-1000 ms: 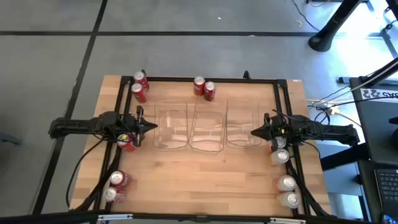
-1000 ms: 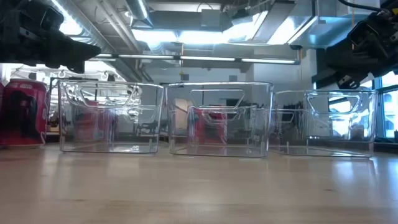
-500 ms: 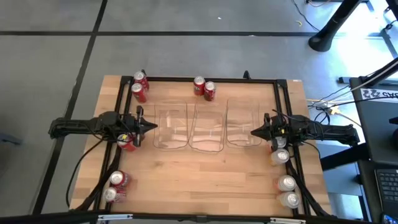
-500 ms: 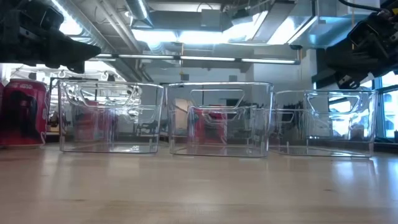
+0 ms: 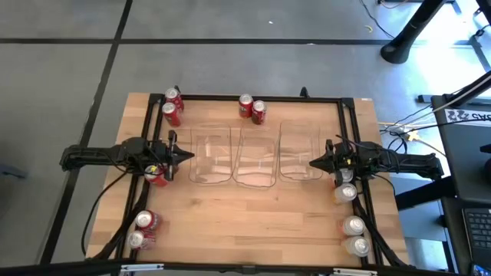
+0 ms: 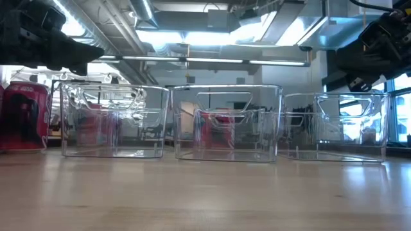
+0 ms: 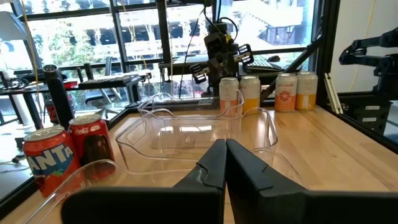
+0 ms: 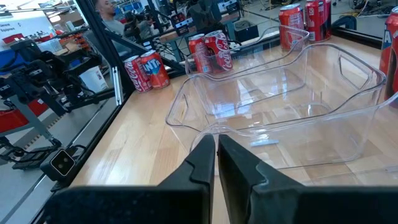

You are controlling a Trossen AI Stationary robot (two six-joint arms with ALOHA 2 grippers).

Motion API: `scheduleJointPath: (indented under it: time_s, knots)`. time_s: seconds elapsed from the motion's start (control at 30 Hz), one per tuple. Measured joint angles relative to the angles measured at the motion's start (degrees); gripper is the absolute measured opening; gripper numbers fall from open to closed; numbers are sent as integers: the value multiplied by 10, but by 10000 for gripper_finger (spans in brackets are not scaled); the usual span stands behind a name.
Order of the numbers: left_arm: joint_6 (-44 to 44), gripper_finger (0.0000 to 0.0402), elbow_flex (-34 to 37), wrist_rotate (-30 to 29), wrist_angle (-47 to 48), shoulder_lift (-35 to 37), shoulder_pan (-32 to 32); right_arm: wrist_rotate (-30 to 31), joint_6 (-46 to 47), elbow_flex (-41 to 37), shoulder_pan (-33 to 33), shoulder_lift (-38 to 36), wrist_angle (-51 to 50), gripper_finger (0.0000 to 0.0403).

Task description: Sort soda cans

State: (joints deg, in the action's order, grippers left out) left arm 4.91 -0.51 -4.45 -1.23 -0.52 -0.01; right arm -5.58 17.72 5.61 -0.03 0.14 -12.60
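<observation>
Left gripper [image 5: 186,156] jaws clenched, nothing held; it hangs just beside the left bin [image 5: 212,156], pointing at its long wall; right gripper [image 5: 314,162] jaws clenched too, nothing held, just beside the right bin [image 5: 300,151] on its outer side; middle bin [image 5: 256,157] sits between the two, all three clear bins in a row mid-surface [image 5: 253,222]; nothing in any bin.

Soda cans all outside the bins: two red cans [image 5: 172,106] at the far left corner; two red cans [image 5: 252,107] at the far edge behind the middle bin; two red cans [image 5: 158,175] under the left arm; two red cans [image 5: 143,230] at the near left corner; pale cans [image 5: 350,208] strung along the right edge, two under the right arm, two nearer the corner.
</observation>
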Motion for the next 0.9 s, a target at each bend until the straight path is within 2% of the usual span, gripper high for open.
scheduleJointPath:
  time_s: [0.6,0.9]
  knots:
    - [0,0,0,0,0,0,0,1,-1,0,0,0,1,24]
    - [0,0,0,0,0,0,0,123,-16,0,0,0,55,24]
